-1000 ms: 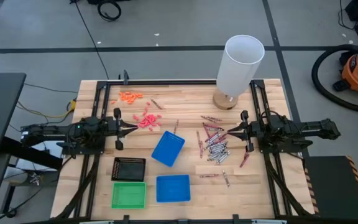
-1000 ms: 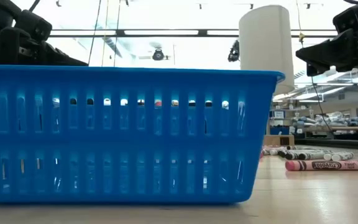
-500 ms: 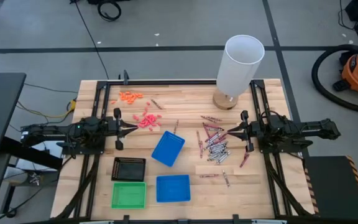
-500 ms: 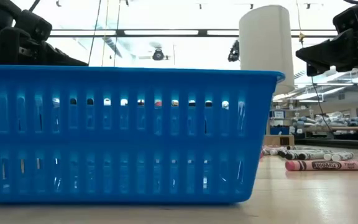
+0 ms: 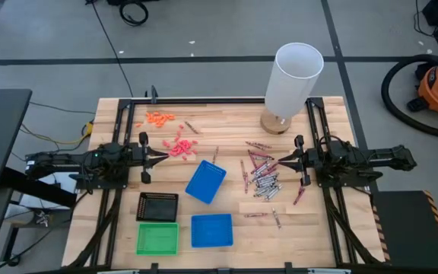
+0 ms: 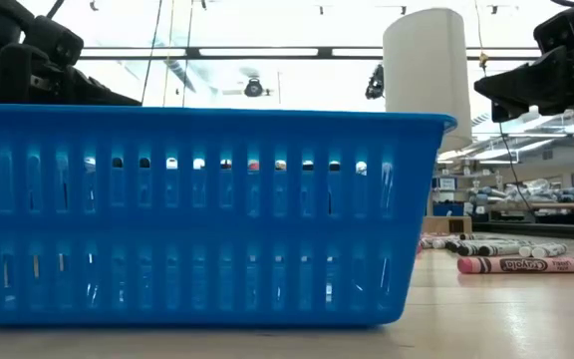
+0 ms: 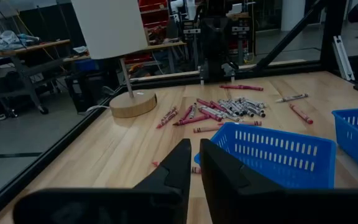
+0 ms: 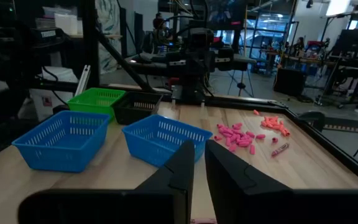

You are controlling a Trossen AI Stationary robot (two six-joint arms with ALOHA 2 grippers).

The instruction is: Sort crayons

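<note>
Crayons (image 5: 261,173): heaped on the bench (image 5: 226,122) right of centre, strays around the heap.
Left end effector (image 5: 163,157): narrow, fingers nearly together, empty, beside the pink bits (image 5: 179,146).
Right end effector (image 5: 281,160): narrow, empty, at the heap's edge.
Low view only: label print on one crayon (image 6: 529,264) behind the blue tray (image 6: 197,214).
Right wrist view only: green tray (image 8: 98,99) mesh, black tray (image 8: 135,106) beside it.

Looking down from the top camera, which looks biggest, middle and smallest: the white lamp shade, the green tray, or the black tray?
1. White lamp shade, though it stands tall, nearer the camera, so it may look bigger than it is.
2. Green tray and black tray: they look about alike, too close to rank.
</note>
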